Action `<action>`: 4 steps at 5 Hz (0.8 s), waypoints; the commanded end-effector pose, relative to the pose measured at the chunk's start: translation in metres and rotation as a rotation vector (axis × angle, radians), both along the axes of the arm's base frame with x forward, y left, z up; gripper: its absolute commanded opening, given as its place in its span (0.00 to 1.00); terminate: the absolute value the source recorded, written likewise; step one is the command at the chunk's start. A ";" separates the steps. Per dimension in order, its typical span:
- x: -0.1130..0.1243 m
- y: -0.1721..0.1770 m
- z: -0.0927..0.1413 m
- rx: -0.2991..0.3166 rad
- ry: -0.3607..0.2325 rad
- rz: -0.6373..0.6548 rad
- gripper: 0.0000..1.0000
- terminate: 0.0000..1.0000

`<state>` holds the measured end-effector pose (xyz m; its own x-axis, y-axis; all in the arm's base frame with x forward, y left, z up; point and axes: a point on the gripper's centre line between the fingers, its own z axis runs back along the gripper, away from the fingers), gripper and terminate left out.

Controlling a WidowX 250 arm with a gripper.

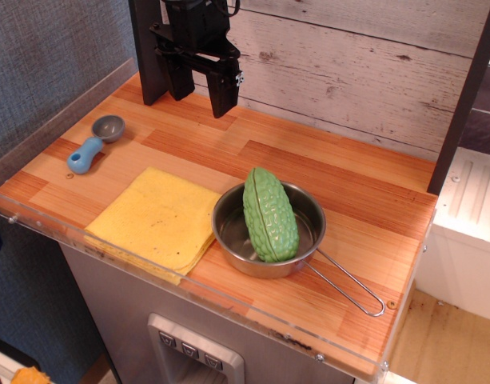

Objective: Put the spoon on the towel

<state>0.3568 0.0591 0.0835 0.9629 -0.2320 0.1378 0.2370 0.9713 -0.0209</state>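
The spoon (94,142) lies flat on the wooden tabletop at the left, its light-blue handle toward the front left and its round grey bowl toward the back right. The yellow towel (157,220) lies flat near the front edge, to the right and front of the spoon, with nothing on it. My black gripper (201,94) hangs at the back of the table, above the wood, behind and to the right of the spoon. Its fingers are apart and hold nothing.
A steel pan (229,236) with a wire handle sits right of the towel, touching its edge, with a green bumpy gourd (270,214) in it. A clear acrylic rim (37,228) lines the front edge. A plank wall stands behind.
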 end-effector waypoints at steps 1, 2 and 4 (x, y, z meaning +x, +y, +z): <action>0.000 0.000 0.000 0.000 0.000 0.000 1.00 0.00; -0.014 0.026 0.000 0.005 -0.021 0.025 1.00 0.00; -0.056 0.103 -0.007 0.108 -0.019 0.155 1.00 0.00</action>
